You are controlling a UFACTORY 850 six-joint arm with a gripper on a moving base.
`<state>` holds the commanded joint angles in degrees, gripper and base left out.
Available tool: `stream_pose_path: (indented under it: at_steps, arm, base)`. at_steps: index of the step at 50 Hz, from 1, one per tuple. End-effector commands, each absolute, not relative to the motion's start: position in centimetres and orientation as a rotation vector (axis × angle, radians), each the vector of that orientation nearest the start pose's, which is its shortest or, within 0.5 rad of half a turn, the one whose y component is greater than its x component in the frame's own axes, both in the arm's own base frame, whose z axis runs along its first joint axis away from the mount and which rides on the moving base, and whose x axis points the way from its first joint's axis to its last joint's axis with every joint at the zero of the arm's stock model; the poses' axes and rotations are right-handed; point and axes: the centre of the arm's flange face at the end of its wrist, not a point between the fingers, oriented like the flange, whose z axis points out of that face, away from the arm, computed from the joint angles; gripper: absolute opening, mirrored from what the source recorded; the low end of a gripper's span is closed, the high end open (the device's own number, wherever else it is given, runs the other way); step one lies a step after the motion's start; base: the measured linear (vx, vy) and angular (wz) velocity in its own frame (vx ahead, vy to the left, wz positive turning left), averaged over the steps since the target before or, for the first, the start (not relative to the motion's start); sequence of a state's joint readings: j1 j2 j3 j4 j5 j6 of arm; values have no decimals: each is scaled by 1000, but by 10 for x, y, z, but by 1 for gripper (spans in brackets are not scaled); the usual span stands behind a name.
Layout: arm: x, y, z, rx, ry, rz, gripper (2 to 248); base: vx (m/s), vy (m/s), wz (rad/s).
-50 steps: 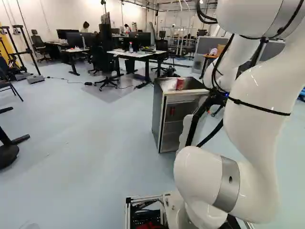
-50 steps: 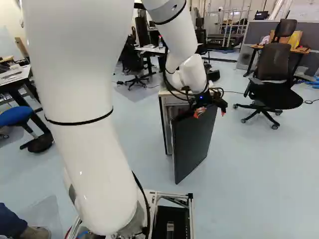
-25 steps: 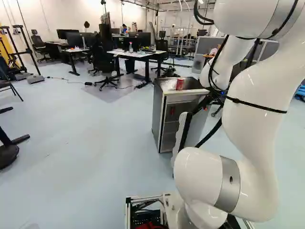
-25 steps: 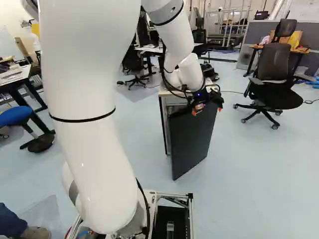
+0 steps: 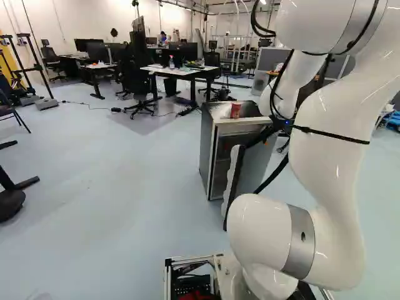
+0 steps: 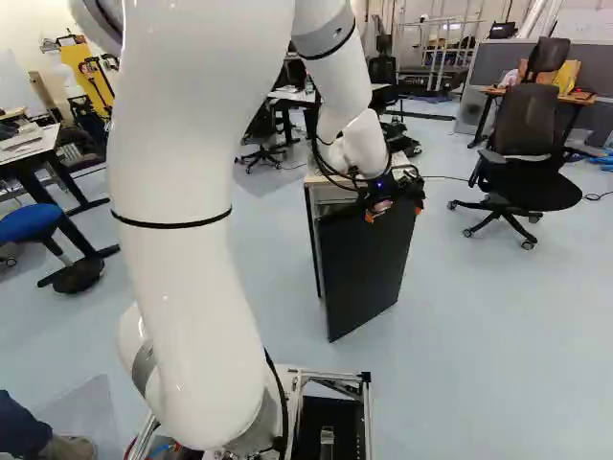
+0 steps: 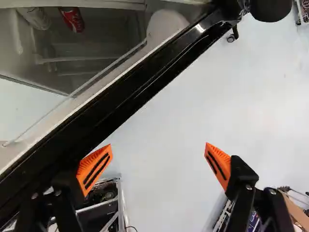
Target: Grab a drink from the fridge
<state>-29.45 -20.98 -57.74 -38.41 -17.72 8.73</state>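
Note:
My gripper (image 6: 395, 211) is at the upper part of the fridge door (image 6: 364, 268), which stands ajar. In the wrist view, the gripper (image 7: 157, 154) is open, with only floor showing between its orange pads. One finger overlaps the black door edge (image 7: 120, 101); contact I cannot tell. Beyond that edge, inside the fridge, lie a red can (image 7: 71, 18) and a pale can (image 7: 36, 17). Another red can (image 5: 235, 110) stands on top of the fridge (image 5: 208, 150). The arm hides part of the door in the left base view.
Behind the fridge stand a desk (image 5: 178, 70) and office chairs. A black swivel chair (image 6: 527, 158) is to the right in the right base view. A blue-topped stool (image 6: 43, 225) stands at the left there, beside a table (image 6: 29, 149).
The door's free edge has swung left in both base views, closer to the fridge body. The arm has shifted, the gripper moving slightly left in the right base view. The base has stayed put.

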Motion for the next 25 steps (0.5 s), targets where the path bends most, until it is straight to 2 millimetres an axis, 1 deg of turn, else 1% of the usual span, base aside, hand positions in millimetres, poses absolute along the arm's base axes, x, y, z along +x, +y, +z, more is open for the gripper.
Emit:
stream_pose_path:
  at_steps: [25]
  arm:
    - [479,-277,396,-3471,17,-478,247]
  base:
    - [0,0,0]
